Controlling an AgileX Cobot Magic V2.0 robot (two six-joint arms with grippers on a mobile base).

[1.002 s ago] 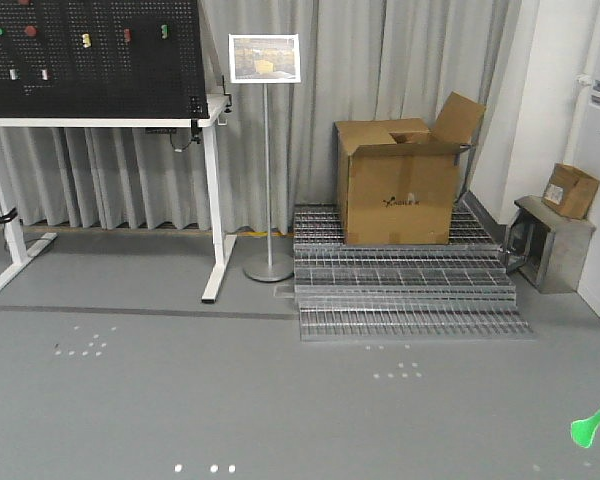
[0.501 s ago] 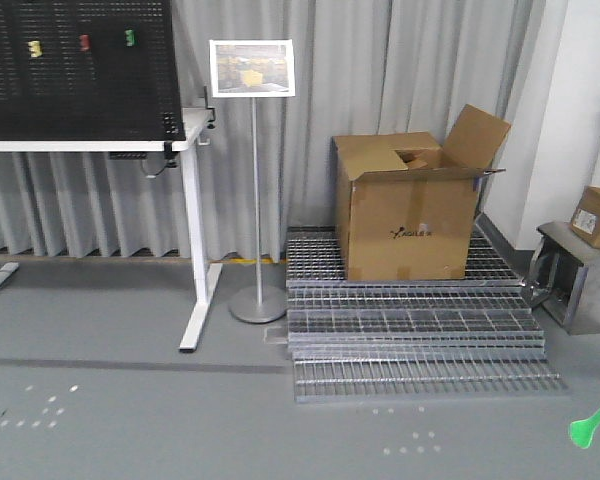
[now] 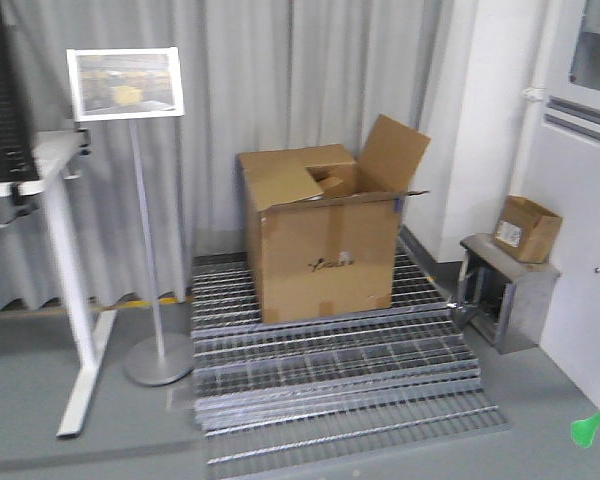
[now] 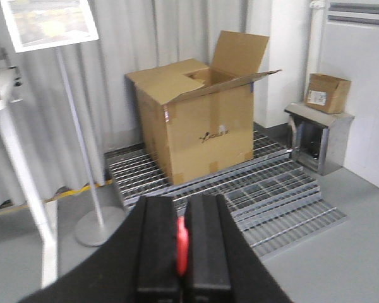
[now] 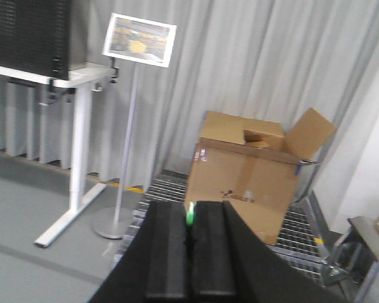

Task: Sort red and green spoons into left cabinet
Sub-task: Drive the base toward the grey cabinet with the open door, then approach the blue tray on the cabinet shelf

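My left gripper (image 4: 182, 208) is shut on a red spoon (image 4: 182, 246), whose red edge shows between the two black fingers. My right gripper (image 5: 190, 214) is shut on a green spoon (image 5: 191, 214), a thin green sliver between its fingers. The green spoon's bowl (image 3: 586, 429) also sticks into the front view at the lower right edge, held above the grey floor. A white cabinet (image 3: 590, 200) with a door and window stands at the right edge, also seen in the left wrist view (image 4: 360, 95). No cabinet on the left is in view.
An open cardboard box (image 3: 325, 240) stands on a metal grating platform (image 3: 330, 385). A sign on a pole with a round base (image 3: 145, 250) and a white table leg (image 3: 75, 330) stand left. A metal stand with a small box (image 3: 505, 280) sits right.
The whole scene has shifted left and grown closer in the front view: the pegboard table has slid mostly out of frame and the white cabinet has come in at right. Both spoons stay gripped.
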